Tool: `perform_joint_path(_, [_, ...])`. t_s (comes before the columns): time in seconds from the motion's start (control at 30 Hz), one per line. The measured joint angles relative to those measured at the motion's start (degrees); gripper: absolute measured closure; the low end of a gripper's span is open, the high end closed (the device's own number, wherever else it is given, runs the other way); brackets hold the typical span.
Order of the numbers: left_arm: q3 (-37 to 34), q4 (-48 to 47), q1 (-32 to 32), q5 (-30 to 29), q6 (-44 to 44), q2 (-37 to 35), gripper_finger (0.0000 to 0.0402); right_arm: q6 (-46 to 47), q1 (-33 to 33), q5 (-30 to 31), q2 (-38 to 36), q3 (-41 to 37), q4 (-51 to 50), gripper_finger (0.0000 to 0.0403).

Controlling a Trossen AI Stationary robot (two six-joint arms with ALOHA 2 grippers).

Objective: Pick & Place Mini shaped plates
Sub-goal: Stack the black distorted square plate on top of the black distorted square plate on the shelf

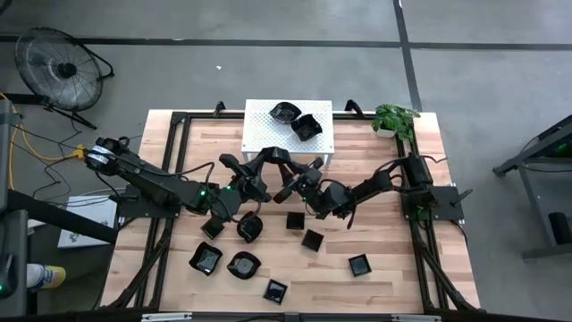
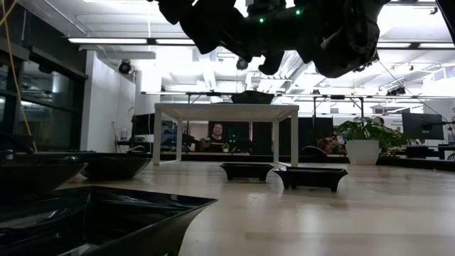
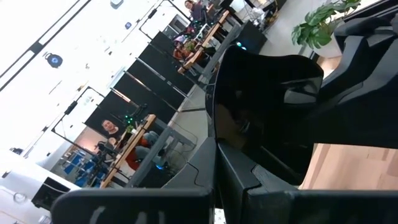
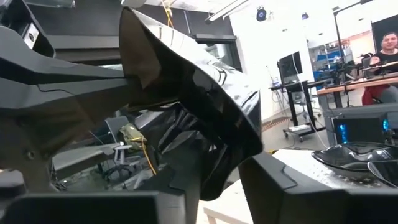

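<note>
A glossy black wavy-edged mini plate (image 4: 193,93) hangs in the air over the middle of the table, between both grippers. My left gripper (image 1: 271,170) comes from the table's left and my right gripper (image 1: 299,185) from the right, and the left is shut on this plate (image 3: 267,106) while the right is still closing on it. Two more plates (image 1: 297,119) rest on the white perforated stand (image 1: 268,134) at the far edge. Several others lie flat on the wood nearer me, such as one (image 1: 250,228) below the left gripper and a square one (image 1: 358,265). My left gripper holds the plate by a rim corner (image 4: 134,71), pinched between its two fingers (image 4: 62,81) and lifted clear of the table. My right gripper (image 4: 217,180) has the plate's opposite rim (image 4: 214,174) between its fingers (image 4: 267,180), and the plate stands tilted above them.
A potted plant (image 1: 393,116) stands at the table's far right corner beside the stand. Loose plates (image 2: 311,178) dot the near half of the wood. A fan (image 1: 58,67) is on the floor off the far left. People sit at desks in the room behind.
</note>
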Motion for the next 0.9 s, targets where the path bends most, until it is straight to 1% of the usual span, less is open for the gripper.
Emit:
perform_joint_path(0.27, [0.00,-0.17,-0.04,-0.16,0.00,-0.04,0.0402,-1.24,-0.05,0.67,0.00,-0.07,0.00,0.0395])
perform_joint_path(0.43, [0.00,-0.95,-0.04,0.57,0.00,-0.07,0.0400,-1.46,-0.07,0.45,0.00,-0.09,0.00,0.0400])
perform_joint_path(0.53, [0.00,-1.29,-0.04,1.12,0.62,-0.07,0.0390,-2.55,-0.07,0.39,0.00,-0.09,0.00,0.0400])
perform_joint_path(0.67, [0.00,-1.23,-0.07,3.72,3.18,-0.09,0.0353,-4.28,-0.04,-0.49,0.00,-0.09,0.00,0.0401])
perform_joint_path(0.83, [0.00,-1.14,-0.04,3.97,4.35,-0.09,0.0283,-4.74,0.18,-0.68,0.00,-0.09,-0.09,0.0402])
perform_joint_path(0.9, [0.00,-1.11,-0.04,5.11,4.37,-0.09,0.0259,-6.41,0.22,0.22,0.00,-0.09,-0.21,0.0402])
